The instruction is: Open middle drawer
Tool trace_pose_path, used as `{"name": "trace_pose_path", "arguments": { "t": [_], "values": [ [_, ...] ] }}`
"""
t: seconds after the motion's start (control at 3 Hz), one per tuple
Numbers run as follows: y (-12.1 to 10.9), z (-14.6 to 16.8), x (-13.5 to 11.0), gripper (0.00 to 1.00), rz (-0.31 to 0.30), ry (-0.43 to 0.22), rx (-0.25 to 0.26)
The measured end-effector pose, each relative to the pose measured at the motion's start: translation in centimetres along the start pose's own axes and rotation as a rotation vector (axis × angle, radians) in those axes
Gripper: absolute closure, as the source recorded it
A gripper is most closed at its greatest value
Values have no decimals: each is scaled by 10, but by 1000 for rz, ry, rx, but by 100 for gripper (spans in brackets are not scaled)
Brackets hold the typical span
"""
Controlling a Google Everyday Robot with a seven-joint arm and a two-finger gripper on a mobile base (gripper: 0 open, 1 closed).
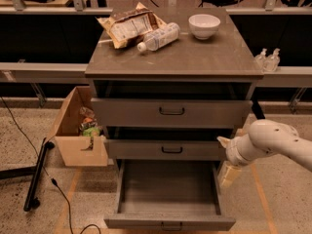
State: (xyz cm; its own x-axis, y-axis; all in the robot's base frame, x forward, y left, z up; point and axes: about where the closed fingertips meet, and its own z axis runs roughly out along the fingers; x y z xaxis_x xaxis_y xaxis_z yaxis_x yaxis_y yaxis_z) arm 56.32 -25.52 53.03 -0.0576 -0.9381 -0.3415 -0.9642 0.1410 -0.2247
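The middle drawer [146, 150] is the second grey-brown front of the cabinet, with a small dark pull handle [171, 150] at its centre. Its front sits further back than the top drawer's front [126, 113], with a dark gap above it. The lowest drawer [168, 222] is pulled far out and looks empty. My gripper [225, 159], on the white arm [273, 140] coming in from the right, is at the right end of the middle drawer's front, well to the right of the handle and holding nothing that I can see.
On the cabinet top [214, 57] lie a snack bag [127, 27], a plastic bottle [158, 37] and a white bowl [204, 25]. A cardboard box [78, 145] with items stands on the floor at the left. A black pole [38, 174] and a cable lie further left.
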Motion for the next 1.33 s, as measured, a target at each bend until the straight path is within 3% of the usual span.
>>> {"name": "trace_pose_path", "arguments": {
  "t": [0.67,1.33],
  "values": [
    [-33,42,11,0,-10,13,15],
    [-53,79,22,0,-7,17,-2]
  ]
}}
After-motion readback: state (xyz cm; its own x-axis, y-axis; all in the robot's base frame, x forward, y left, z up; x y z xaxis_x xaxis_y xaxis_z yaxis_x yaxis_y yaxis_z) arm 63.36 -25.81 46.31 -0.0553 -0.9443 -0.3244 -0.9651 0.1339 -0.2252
